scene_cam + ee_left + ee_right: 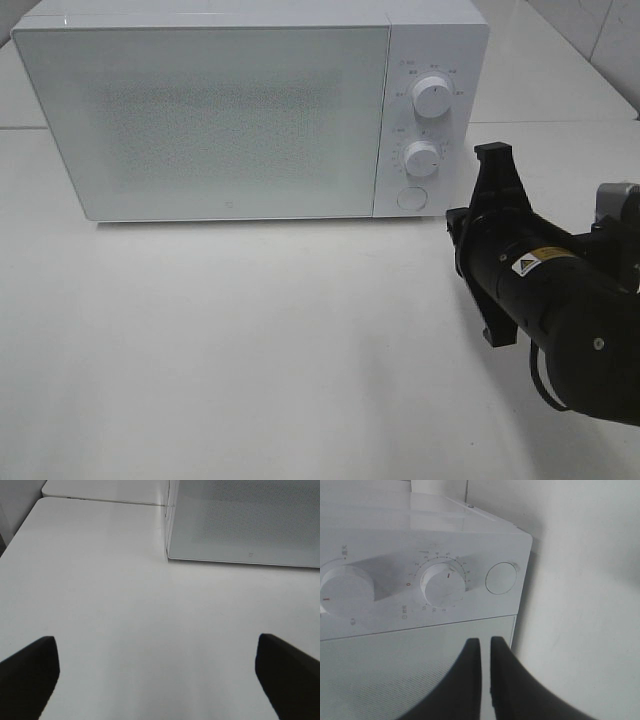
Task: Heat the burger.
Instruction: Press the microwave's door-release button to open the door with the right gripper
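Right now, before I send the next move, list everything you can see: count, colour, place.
microwave: one, white, back of the table, door shut
knobs: two, white, one above the other on the microwave's right panel
button: one, white, round, below the knobs
table: one, white, under the microwave
burger: none in view
right arm: one, black, front right of the panel
left claw: one, black, open, over the table off the microwave's front left corner
right claw: one, black, shut, empty, pointed at the microwave's front
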Action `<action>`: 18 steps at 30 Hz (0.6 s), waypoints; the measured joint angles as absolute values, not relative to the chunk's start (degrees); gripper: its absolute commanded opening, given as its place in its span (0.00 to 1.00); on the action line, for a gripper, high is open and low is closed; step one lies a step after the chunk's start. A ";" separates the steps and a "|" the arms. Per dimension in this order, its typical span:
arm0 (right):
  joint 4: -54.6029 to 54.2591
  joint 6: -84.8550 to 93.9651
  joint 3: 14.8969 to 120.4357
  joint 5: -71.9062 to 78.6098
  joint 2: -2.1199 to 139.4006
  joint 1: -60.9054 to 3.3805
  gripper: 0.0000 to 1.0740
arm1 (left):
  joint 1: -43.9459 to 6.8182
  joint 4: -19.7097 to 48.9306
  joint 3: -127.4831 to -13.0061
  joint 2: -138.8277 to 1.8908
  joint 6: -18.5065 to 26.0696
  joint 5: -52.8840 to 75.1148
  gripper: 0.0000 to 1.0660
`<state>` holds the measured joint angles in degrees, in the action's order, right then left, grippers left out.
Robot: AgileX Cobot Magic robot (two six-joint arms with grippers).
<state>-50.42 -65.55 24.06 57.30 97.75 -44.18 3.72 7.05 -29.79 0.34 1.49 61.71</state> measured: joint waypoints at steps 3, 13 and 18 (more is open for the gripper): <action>-50.48 -69.33 24.06 57.30 97.75 -44.18 0.00 | 3.72 7.05 -29.79 0.34 1.49 61.71 0.94; -50.59 -72.08 27.73 57.35 102.56 -44.18 0.00 | 3.72 7.05 -29.79 0.34 1.49 61.71 0.94; -50.65 -72.08 30.54 57.35 105.31 -44.18 0.00 | 3.72 7.05 -29.79 0.34 1.49 61.71 0.94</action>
<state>-50.65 -72.08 30.54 57.35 105.31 -44.18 3.72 7.05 -29.79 0.34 1.49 61.71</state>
